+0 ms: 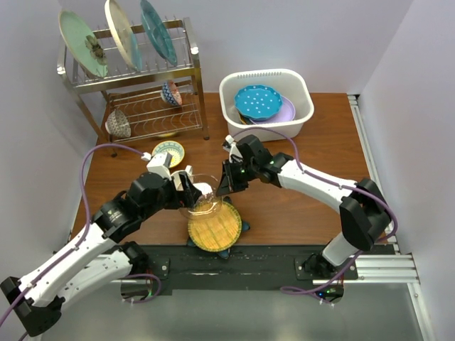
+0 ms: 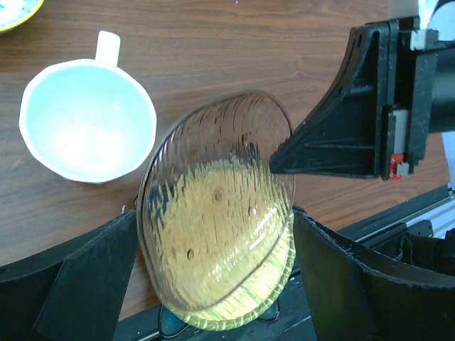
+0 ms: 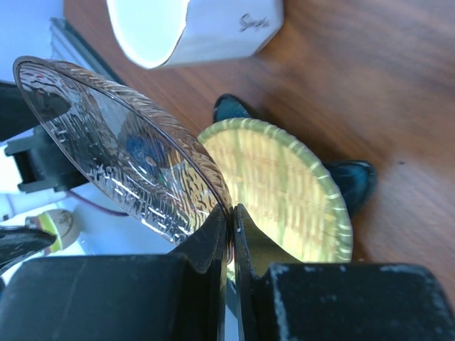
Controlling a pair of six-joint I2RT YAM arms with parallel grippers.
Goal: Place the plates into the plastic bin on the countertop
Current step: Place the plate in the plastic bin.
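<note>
Amber-tinted, ribbed clear glass plate (image 1: 200,196) held tilted in the air over the near middle of the flat reddish-brown wood-grain countertop (image 1: 306,206), one edge of its rim pinched between the closed fingers of the right gripper (image 3: 231,213); left gripper (image 2: 213,277) spread wide, one finger to each side of the same plate, contact with the rim not discernible, so judged to bear no load. Directly beneath, a yellow-green woven-pattern plate (image 1: 213,231) stacked on a dark teal star-shaped plate (image 3: 355,177) at the black front edge; white mug (image 2: 85,121) just beside, on the left arm's side. White rectangular plastic bin (image 1: 266,73) with rolled rim at the far right of the countertop, already containing a blue dotted plate (image 1: 257,101) above a lavender plate (image 1: 286,112). Decisive relation: bin beyond and to the right of the holding gripper, on the right arm's own side and well apart from the left arm, hence right arm the nearer carrier; long side of the bin running left to right, wider than the plate, so entry probably easiest with the disc levelled first and lowered flat onto the stack
</note>
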